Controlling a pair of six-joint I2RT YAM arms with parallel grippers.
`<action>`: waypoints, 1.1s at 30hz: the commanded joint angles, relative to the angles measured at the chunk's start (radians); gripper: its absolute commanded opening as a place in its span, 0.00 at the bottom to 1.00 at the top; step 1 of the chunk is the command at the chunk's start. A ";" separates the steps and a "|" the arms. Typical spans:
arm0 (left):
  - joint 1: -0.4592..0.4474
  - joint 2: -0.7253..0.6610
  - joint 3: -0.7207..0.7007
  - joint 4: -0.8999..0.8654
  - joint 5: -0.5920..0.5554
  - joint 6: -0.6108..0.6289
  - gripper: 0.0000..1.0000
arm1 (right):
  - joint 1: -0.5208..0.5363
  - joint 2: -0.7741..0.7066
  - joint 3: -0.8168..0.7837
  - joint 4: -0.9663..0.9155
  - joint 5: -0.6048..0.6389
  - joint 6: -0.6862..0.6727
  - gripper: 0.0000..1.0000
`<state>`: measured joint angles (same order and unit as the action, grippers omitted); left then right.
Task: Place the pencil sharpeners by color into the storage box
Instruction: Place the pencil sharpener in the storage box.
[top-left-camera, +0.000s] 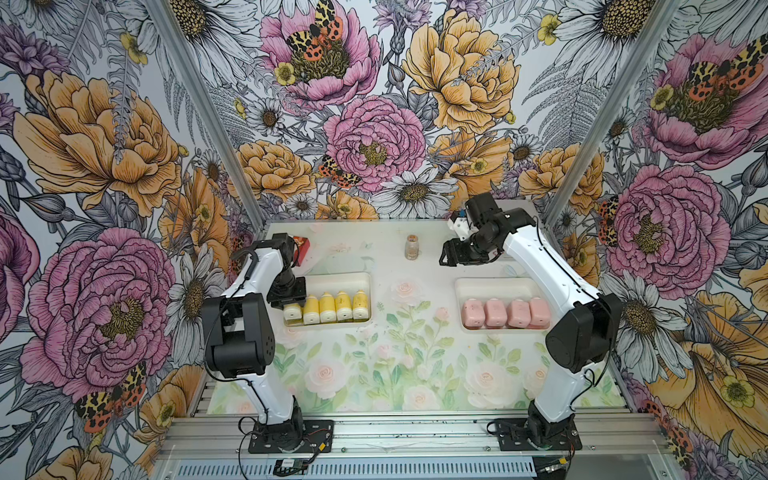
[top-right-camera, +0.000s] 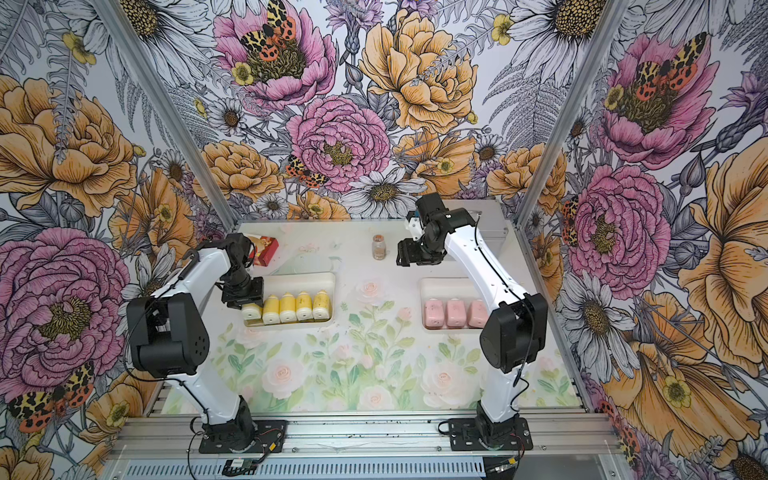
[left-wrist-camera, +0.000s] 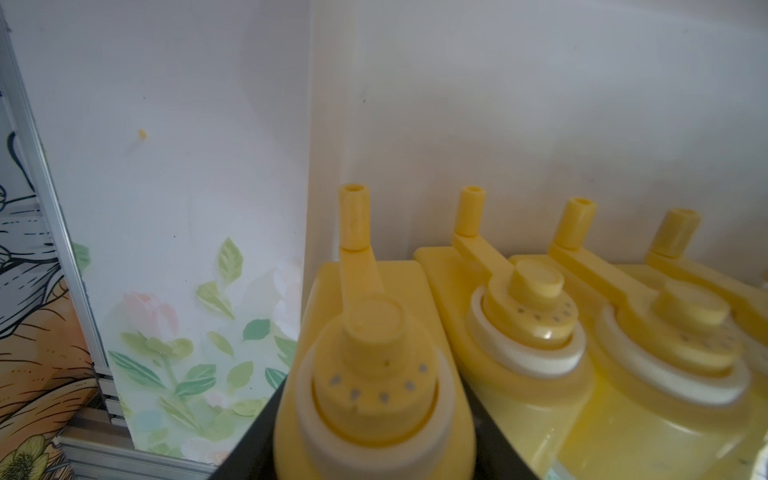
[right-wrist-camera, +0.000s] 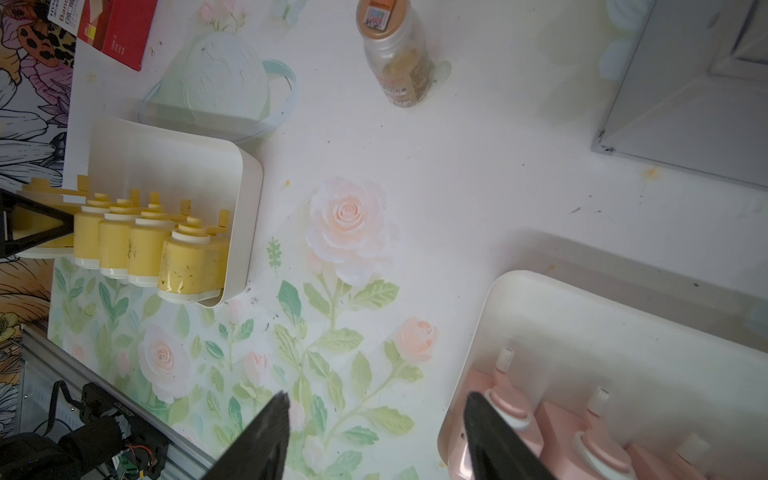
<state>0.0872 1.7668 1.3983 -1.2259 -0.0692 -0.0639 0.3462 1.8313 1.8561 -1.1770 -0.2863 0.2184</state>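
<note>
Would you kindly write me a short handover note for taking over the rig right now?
Left gripper: shut on the fifth yellow sharpener, at the row's end inside the left box.
Right gripper: open, empty, hovering near the jar.
Done: four yellow ones sit in the left box; four pink sharpeners sit in the right box.
Left: release the fifth yellow and withdraw. No loose sharpeners in view.

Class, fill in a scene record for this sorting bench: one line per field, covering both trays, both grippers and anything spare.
Left tray: five yellow sharpeners in a row
Right tray: four pink sharpeners in a row
Left gripper: shut on the end sharpener
Right gripper: open, empty, above table
Spare: jar, red box
</note>
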 joint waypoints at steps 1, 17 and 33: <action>-0.009 0.006 -0.007 0.040 0.039 -0.004 0.38 | 0.010 0.022 0.017 0.011 -0.013 -0.004 0.68; -0.009 0.043 -0.013 0.060 0.043 0.009 0.39 | 0.014 0.031 0.008 0.024 -0.012 0.001 0.68; 0.003 0.044 -0.036 0.077 0.046 0.013 0.39 | 0.015 0.040 0.003 0.033 -0.015 0.004 0.68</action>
<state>0.0883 1.8042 1.3769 -1.1759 -0.0689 -0.0601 0.3550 1.8488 1.8561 -1.1687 -0.2863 0.2188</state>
